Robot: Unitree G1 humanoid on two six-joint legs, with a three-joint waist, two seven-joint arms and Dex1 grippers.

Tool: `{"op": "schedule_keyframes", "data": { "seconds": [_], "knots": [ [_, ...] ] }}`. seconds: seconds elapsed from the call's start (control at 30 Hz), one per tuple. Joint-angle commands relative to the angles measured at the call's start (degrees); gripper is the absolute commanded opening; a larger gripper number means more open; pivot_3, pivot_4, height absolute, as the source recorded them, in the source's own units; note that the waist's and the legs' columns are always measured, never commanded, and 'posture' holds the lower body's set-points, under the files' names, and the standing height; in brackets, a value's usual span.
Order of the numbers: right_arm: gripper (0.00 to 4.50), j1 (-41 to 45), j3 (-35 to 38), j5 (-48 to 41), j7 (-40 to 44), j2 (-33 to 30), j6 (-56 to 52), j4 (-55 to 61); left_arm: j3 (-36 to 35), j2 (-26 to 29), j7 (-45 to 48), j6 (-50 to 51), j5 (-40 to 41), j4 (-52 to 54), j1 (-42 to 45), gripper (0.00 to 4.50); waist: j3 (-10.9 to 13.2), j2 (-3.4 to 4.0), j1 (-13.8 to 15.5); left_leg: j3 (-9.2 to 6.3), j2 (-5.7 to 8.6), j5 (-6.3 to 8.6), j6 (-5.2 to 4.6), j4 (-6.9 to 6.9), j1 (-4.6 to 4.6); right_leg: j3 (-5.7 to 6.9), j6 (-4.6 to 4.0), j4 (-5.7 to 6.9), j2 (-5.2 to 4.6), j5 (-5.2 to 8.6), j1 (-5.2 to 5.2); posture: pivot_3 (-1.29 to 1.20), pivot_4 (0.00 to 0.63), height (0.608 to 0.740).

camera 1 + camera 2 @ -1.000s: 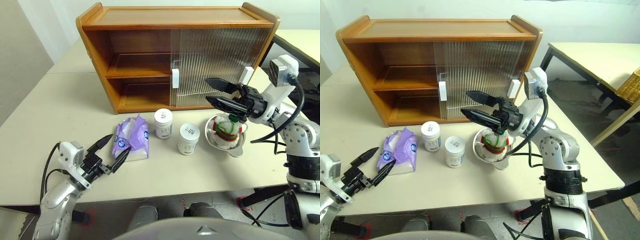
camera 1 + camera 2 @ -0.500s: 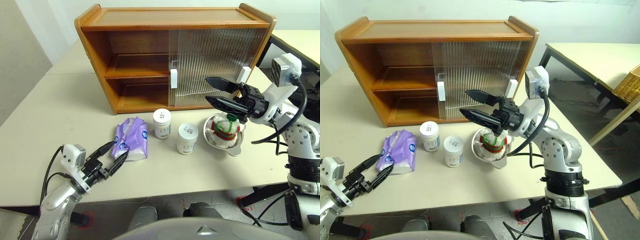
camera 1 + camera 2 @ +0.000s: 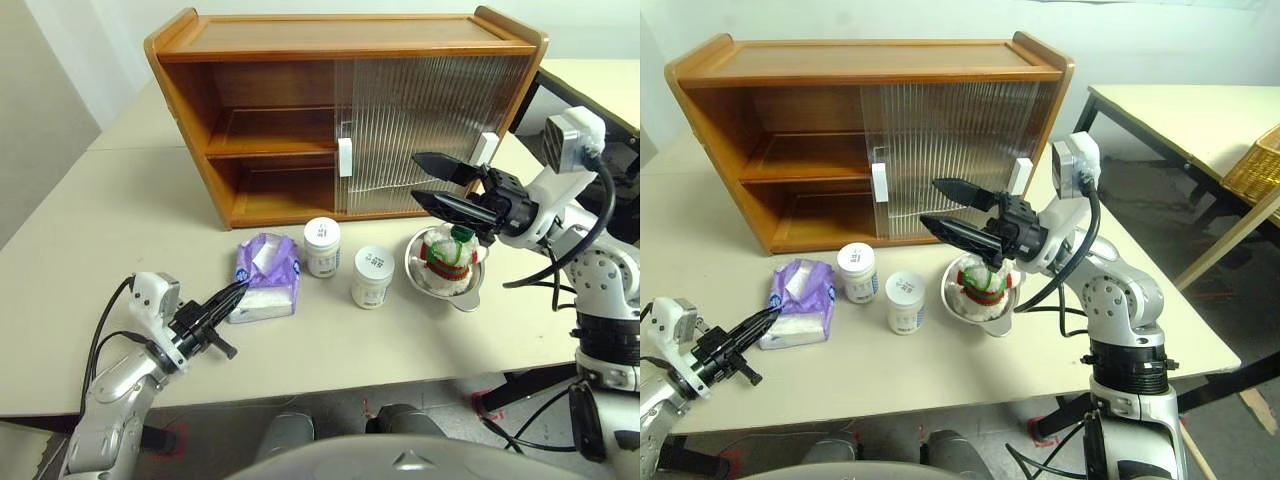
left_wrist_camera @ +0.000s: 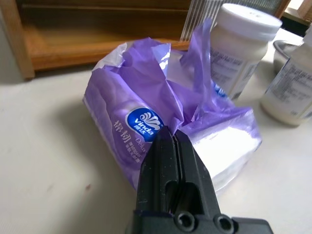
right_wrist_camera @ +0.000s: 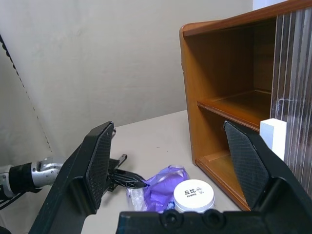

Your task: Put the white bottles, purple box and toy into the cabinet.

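Your left claw (image 3: 232,296) is pinching fully closed on the crinkly near edge of the purple box (image 3: 266,288), lying on the bench (image 3: 120,230) at lower left of centre, so you're mid-grab and next I'd say you're lifting it toward the cabinet's (image 3: 300,120) open left half. Your right claw (image 3: 428,182) is hanging wide open and empty over the toy (image 3: 449,258) in its metal bowl (image 3: 472,296) at centre right. I'm counting two white bottles (image 3: 321,246), one box, one toy, all outside the cabinet.

Since the earlier pictures, the left gripper (image 3: 236,291) has gone from wide open to fully closed. Its fingertips now meet on the crinkled near edge of the purple box (image 3: 266,287), where before they stood spread just short of it. The purple box now lies squarer to the table edge.
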State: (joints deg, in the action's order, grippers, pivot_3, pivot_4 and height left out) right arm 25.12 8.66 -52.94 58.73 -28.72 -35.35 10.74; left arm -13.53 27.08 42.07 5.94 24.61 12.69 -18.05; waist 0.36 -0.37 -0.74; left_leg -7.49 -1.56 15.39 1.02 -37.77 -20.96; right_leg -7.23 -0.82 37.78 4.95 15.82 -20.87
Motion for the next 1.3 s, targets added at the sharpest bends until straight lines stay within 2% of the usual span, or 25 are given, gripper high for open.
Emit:
{"op": "schedule_keyframes", "data": {
  "seconds": [0.03,0.27,0.5,0.83,1.3],
  "knots": [
    [4.50,-0.3,0.7,0.1,-0.2,0.1,0.7,0.5,0.1,0.9,-2.7,5.1,1.9,6.0,1.6,0.03,0.0,0.00,0.0,0.01,0.01,0.00,0.00,0.00,0.01,-0.01,0.00,0.00,0.00,0.00,0.01,-0.03,0.008,0.740],
    [4.50,-0.3,0.4,0.3,0.0,0.2,0.9,0.1,-3.2,3.3,-8.8,15.4,8.4,14.1,11.1,0.03,0.0,-0.02,0.0,0.02,0.03,-0.01,-0.01,-0.04,0.07,0.09,0.00,0.01,0.06,-0.02,0.11,-0.02,0.008,0.740],
    [4.50,0.3,0.0,0.6,0.3,0.6,1.3,-0.5,-7.4,7.7,-12.4,22.1,13.1,17.2,18.7,0.03,0.0,-0.02,0.0,0.12,0.11,0.00,-0.02,-0.07,0.18,0.16,-0.06,0.01,0.09,-0.16,0.21,-0.01,0.005,0.740],
    [4.50,0.0,-0.4,1.1,0.3,0.6,1.7,-0.6,-10.0,5.1,-10.7,17.8,15.4,11.3,22.1,0.03,0.0,-0.06,0.1,0.05,0.06,-0.01,-0.03,-0.11,0.34,-0.06,0.02,0.01,0.04,-0.16,0.30,-0.02,0.003,0.740],
    [4.50,-0.7,-0.2,1.9,-0.1,0.7,2.0,-0.3,-10.8,5.2,-2.8,13.0,17.0,4.8,23.1,0.03,0.0,-0.06,-0.2,0.02,-0.02,-0.02,-0.03,-0.11,0.30,-0.09,-0.02,0.04,0.06,-0.18,0.29,-0.04,0.005,0.740]
  ]
}}
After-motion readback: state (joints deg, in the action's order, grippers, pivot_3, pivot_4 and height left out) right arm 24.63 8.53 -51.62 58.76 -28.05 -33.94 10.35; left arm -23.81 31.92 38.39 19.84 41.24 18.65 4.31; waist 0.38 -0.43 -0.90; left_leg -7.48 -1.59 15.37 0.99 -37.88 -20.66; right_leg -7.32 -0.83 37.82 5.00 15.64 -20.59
